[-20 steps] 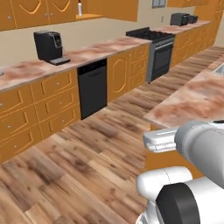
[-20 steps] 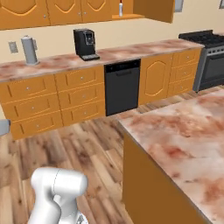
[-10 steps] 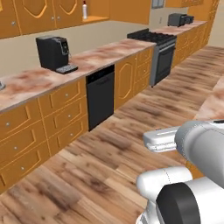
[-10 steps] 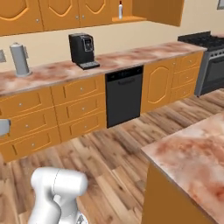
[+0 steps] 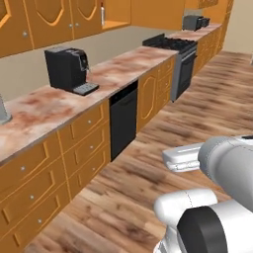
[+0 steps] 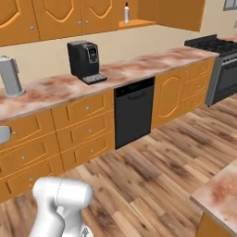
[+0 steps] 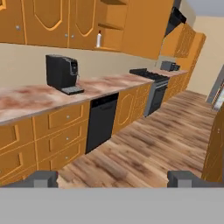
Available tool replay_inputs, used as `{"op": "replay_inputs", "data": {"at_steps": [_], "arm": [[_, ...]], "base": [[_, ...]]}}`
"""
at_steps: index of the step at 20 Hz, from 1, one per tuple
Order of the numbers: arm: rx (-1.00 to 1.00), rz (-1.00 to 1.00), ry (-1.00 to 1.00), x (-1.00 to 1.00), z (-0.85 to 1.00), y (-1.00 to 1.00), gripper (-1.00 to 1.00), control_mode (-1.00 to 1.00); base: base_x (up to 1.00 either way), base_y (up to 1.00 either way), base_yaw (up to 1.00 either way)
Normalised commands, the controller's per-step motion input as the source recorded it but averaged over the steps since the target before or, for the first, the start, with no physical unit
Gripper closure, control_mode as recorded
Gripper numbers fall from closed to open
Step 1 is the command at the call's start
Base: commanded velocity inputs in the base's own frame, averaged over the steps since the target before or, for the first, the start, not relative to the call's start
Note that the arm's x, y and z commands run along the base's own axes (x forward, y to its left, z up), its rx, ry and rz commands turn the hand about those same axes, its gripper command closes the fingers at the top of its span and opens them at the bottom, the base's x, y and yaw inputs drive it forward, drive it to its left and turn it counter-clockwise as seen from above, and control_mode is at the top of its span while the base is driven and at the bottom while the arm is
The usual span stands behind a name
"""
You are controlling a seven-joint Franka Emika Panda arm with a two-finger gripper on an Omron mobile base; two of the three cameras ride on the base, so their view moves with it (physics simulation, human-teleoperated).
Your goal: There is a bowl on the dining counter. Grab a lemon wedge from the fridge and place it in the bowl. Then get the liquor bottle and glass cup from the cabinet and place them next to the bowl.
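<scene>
My gripper (image 7: 113, 179) is open, its two dark fingertips (image 7: 43, 178) set wide apart with nothing between them, and it points along the wooden floor toward the wall counter. The white hand (image 5: 183, 158) hangs over the floor, ahead of the arm. Wall cabinets (image 5: 49, 20) (image 6: 60, 14) (image 7: 43, 17) with shut orange doors run above the counter. A small white bottle (image 7: 99, 39) (image 6: 126, 12) (image 5: 102, 14) stands on an open shelf beside them. The bowl, the lemon wedge, the fridge and the glass cup are out of view.
A black coffee machine (image 5: 66, 66) (image 6: 83, 58) stands on the marble counter (image 6: 139, 67). Below it is a black dishwasher (image 6: 133, 113), and farther along a stove (image 5: 180, 64). A grey kettle (image 6: 10, 76) stands at the left. A corner of the dining counter (image 6: 222, 194) juts in at the lower right.
The whole picture has shifted: the base has driven, bringing the wall counter closer and sliding the dining counter off to the right. The arm holds the same pose, gripper still open.
</scene>
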Motion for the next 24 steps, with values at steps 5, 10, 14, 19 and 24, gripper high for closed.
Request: {"op": "replay_inputs", "data": {"at_steps": [5,10,14,19,24], "arm": [[0.00,0.00,0.00,0.00,0.00,0.00,-1.00,1.00],[0.00,0.00,0.00,0.00,0.00,0.00,-1.00,1.00],[0.00,0.00,0.00,0.00,0.00,0.00,-1.00,1.00],[0.00,0.00,0.00,0.00,0.00,0.00,-1.00,1.00],[0.00,0.00,0.00,0.00,0.00,0.00,-1.00,1.00]], "base": [[1.00,0.68,-0.27],[1.00,0.46,-0.25],[1.00,0.03,-0.08],[1.00,-0.22,0.09],[1.00,-0.40,0.29]]}}
